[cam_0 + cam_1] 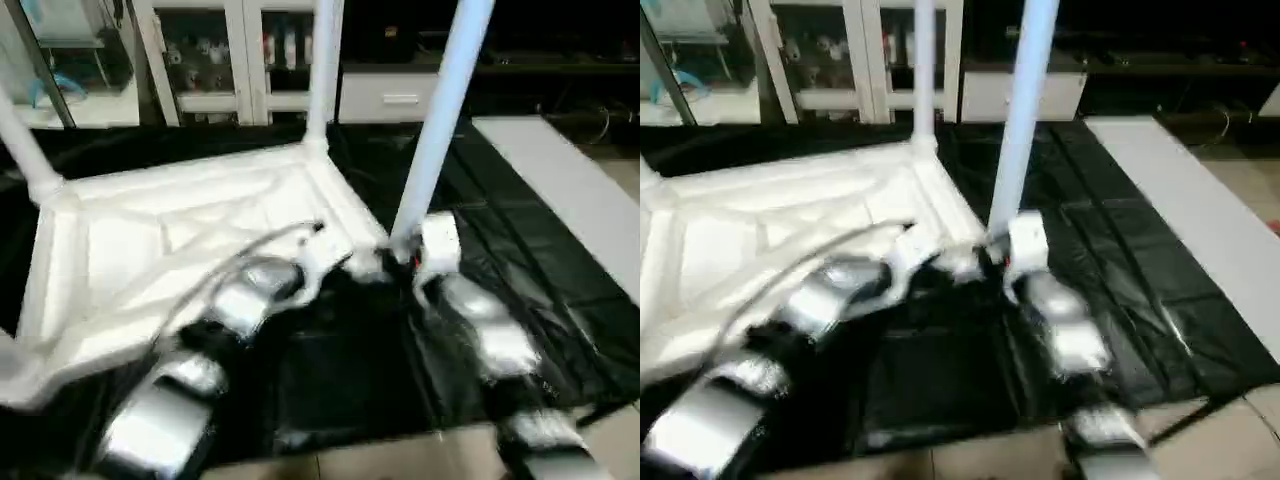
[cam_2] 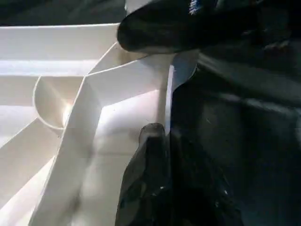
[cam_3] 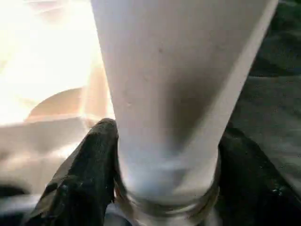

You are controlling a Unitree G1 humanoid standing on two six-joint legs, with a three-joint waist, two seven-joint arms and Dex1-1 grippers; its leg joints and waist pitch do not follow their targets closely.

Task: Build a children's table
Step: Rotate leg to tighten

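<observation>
On the black sheet (image 1: 560, 280), the children's table (image 1: 200, 240) lies upside down. At its four-o'clock corner the right hand (image 3: 164, 188) clamps a leg (image 1: 440, 130) near its base; the left hand (image 2: 155, 155) pinches the thin wall of the rim. Light, stiff, slick plastic, I judge: grip legs low.

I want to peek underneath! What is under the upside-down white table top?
A black plastic sheet spreads out beneath the white plastic table top and past its edges. What lies under its middle is covered by the top itself.
</observation>
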